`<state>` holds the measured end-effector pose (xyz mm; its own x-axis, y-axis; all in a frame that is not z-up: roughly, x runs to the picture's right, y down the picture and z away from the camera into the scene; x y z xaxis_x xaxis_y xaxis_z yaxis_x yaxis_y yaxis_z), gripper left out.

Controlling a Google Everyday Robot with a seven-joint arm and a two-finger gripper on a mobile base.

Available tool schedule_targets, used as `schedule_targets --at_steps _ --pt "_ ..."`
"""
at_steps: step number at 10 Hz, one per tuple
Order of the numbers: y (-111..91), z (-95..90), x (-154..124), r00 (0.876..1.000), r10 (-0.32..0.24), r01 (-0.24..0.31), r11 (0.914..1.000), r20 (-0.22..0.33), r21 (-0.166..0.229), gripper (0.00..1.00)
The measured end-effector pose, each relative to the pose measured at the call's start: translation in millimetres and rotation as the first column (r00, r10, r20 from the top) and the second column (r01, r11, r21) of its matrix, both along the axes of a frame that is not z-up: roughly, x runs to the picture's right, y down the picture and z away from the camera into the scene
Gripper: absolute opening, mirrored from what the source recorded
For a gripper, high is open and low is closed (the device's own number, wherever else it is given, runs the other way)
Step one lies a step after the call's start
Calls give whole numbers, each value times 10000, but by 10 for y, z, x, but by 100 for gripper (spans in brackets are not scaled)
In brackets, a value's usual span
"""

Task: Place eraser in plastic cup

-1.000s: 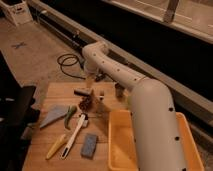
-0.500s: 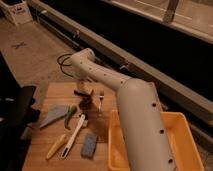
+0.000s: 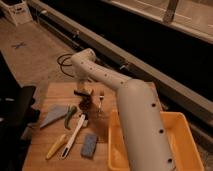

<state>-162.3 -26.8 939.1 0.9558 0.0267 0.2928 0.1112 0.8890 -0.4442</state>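
Note:
My gripper (image 3: 83, 94) hangs at the end of the white arm (image 3: 107, 77), low over the back middle of the wooden table (image 3: 55, 91). Right under it stands a dark round thing (image 3: 86, 106), which looks like a brown pine cone. A small dark bar with a pale end (image 3: 85, 121), possibly the eraser, lies just behind that cone. The pale-green plastic cup does not show; the arm may hide it.
A fork (image 3: 101, 101) lies right of the gripper. A grey wedge (image 3: 53, 115), a green tool (image 3: 69, 116), a white utensil (image 3: 74, 135), a yellow-handled tool (image 3: 56, 146) and a blue-grey block (image 3: 89, 145) lie in front. A yellow bin (image 3: 177, 135) stands at the right.
The arm has swung left across the table. The gripper has moved from the back right to low over the brown pine cone.

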Motion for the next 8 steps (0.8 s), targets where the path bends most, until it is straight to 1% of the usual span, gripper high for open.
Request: schedule_targets --at_steps 3,5,8 --pt "46 167 -63 9990 441 -442 9988 -66 -229 65" --pt "140 304 -33 9970 733 -746 9958 -268 -532 65" --pt "347 518 86 9906 1150 -1231 9854 -734 -1175 65"
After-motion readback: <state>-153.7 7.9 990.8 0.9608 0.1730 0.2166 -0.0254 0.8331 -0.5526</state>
